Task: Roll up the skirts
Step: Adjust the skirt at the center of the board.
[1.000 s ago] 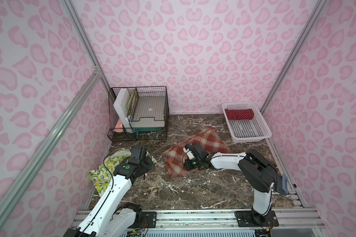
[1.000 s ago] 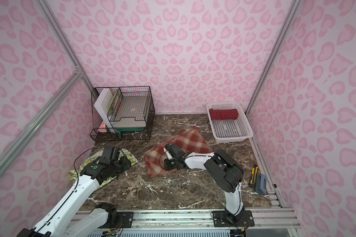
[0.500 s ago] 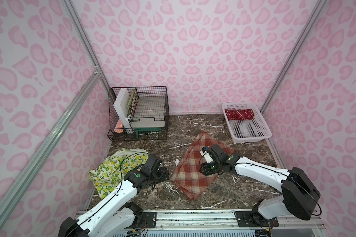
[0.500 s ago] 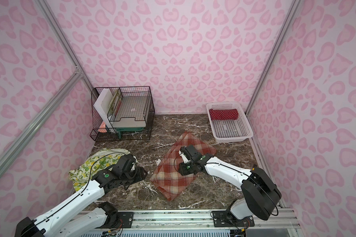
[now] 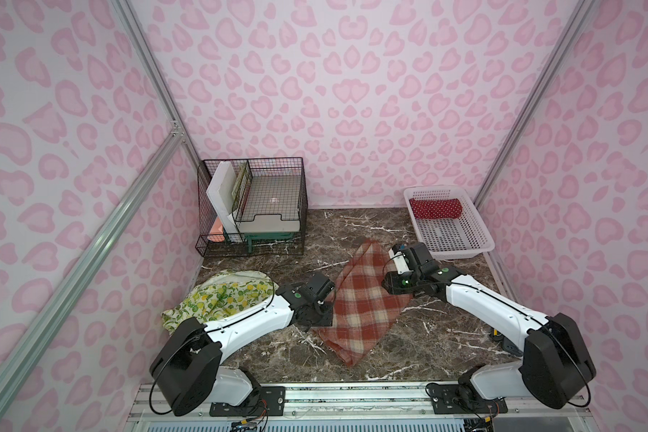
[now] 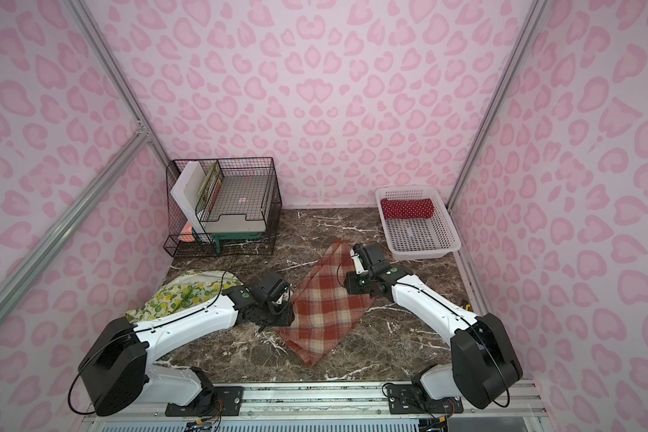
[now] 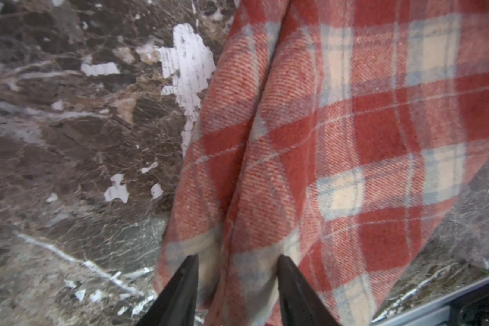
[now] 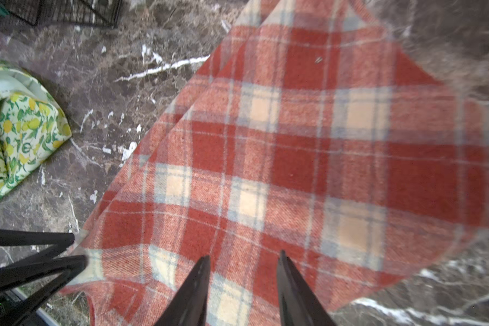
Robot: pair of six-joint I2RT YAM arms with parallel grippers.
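Note:
The plaid skirt (image 5: pixel 363 306) (image 6: pixel 322 310) lies flat and slantwise on the marble table. My left gripper (image 7: pixel 237 261) (image 5: pixel 315 316) sits at its near left edge, jaws apart over a raised fold of the plaid (image 7: pixel 364 127). My right gripper (image 8: pixel 242 258) (image 5: pixel 399 280) is open just above the far right part of the plaid (image 8: pixel 308 155), gripping nothing. The lemon skirt (image 5: pixel 225 299) (image 8: pixel 20 127) lies crumpled at the left, behind my left arm. The polka-dot skirt (image 5: pixel 434 208) lies rolled at the back of the white basket (image 5: pixel 461 257).
A black wire rack (image 5: pixel 255 209) holding boards and a tray stands at the back left. Small tools (image 5: pixel 500 334) lie at the table's right edge, by my right arm. The pink walls close in on three sides.
The plaid skirt was pulled toward the front and stretched out. My right gripper has let go of it. My left arm swung from the lemon skirt to the plaid's left edge.

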